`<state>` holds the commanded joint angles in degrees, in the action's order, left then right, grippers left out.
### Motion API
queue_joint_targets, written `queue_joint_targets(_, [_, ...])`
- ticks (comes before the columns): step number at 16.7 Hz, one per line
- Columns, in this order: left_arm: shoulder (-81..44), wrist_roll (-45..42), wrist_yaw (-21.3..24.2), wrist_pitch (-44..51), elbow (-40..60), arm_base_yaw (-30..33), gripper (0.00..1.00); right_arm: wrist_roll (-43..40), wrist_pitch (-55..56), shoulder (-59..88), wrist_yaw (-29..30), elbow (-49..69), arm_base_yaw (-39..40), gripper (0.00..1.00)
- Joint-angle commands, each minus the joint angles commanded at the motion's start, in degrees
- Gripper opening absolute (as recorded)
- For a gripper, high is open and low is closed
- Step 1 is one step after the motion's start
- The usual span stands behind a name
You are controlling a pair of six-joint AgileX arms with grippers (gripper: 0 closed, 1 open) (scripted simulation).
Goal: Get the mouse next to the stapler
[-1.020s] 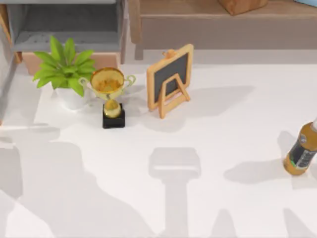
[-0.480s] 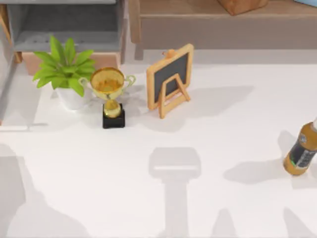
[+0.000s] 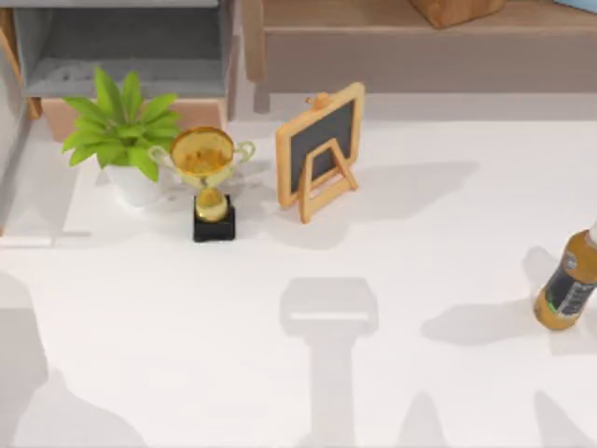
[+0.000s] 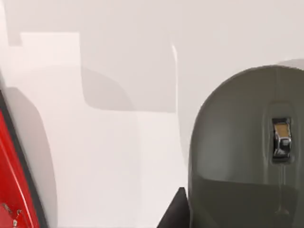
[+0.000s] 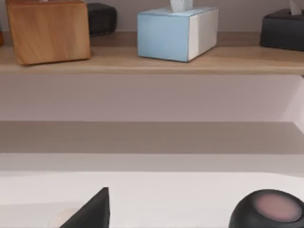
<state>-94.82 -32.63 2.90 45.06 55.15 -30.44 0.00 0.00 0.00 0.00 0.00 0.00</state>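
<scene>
Left gripper [image 4: 176, 212] is seen as a dark tip just beside the grey mouse [image 4: 247, 156]. How far it is opened, and whether the mouse is gripped, cannot be told. The mouse is judged to be the thing in hand, with its scroll wheel [image 4: 281, 137] facing up toward the wrist camera.

A red body with a dark edge, taken for the stapler [image 4: 12, 190], is seen across a strip of bare white table [image 4: 118, 156] from the mouse; the two are apart, not touching.

For the step to be done well, the mouse should be carried low and level across that strip and set down beside the stapler without it being bumped. Release should be made only once the mouse is flat on the table.

Right gripper [image 5: 95, 209] is parked, faced toward the back shelf [image 5: 152, 66].

Farther back on the table, trophy [image 3: 207, 177], plant [image 3: 119, 126] and chalkboard [image 3: 319, 140] are noted, all out of the way.
</scene>
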Motion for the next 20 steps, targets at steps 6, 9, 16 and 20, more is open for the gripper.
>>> queue_joint_targets(6, [0.1, 0.0, -0.1, -0.2, 0.2, 0.2, 0.00, 0.0, 0.0, 0.0, 0.0, 0.0, 0.0, 1.00])
queue_joint_targets(9, [0.4, 0.0, -0.1, -0.7, 0.4, 0.2, 0.00, 0.0, 0.0, 0.0, 0.0, 0.0, 0.0, 1.00])
queue_joint_targets(16, [1.2, 0.1, -0.1, -2.3, 1.0, 0.2, 0.00, 0.0, 0.0, 0.0, 0.0, 0.0, 0.0, 1.00])
queue_joint_targets(20, [1.0, 0.1, 0.0, -3.1, 1.0, 0.2, 0.00, 0.0, 0.0, 0.0, 0.0, 0.0, 0.0, 1.00])
